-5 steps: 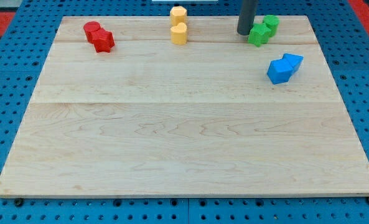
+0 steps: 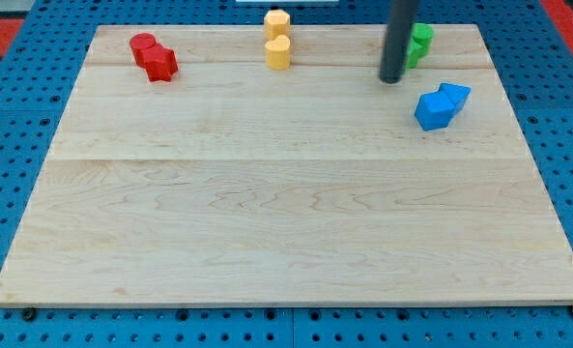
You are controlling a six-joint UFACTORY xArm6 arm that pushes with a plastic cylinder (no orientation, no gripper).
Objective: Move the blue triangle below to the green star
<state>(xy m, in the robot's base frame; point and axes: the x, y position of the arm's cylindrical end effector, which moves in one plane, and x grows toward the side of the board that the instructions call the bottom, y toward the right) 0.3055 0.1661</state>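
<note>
Rod tip beside the green blocks, blue pair apart

Blocks sit in four small clusters along the top part of the wooden surface [image 2: 286, 222], and each is placed here against the green pair as landmark. Farthest to the view's left of the green pair, well apart from it, lie a red cylinder [image 2: 143, 45] and a red block [image 2: 160, 64] of unclear, perhaps star-like shape, touching each other. Closer, but still well left of the green pair, stand a yellow hexagonal block [image 2: 276, 21] and just below it a yellow heart [image 2: 279, 53]. The dark rod comes down from the view's top, and the robot's tip [image 2: 391, 78] rests on the surface just left of and slightly below the green pair. The rod hides much of the green star [image 2: 413, 53]; a second green block [image 2: 422, 36] shows just above it, shape hard to tell. The arm has no end effector with jaws, so nothing is apart, together or clamped. Below and slightly right of the green pair, near but not touching, sit a blue cube [image 2: 433, 110] and the blue triangle [image 2: 454, 95], touching each other. The tip lies left of and above these blue blocks, clear of both.
</note>
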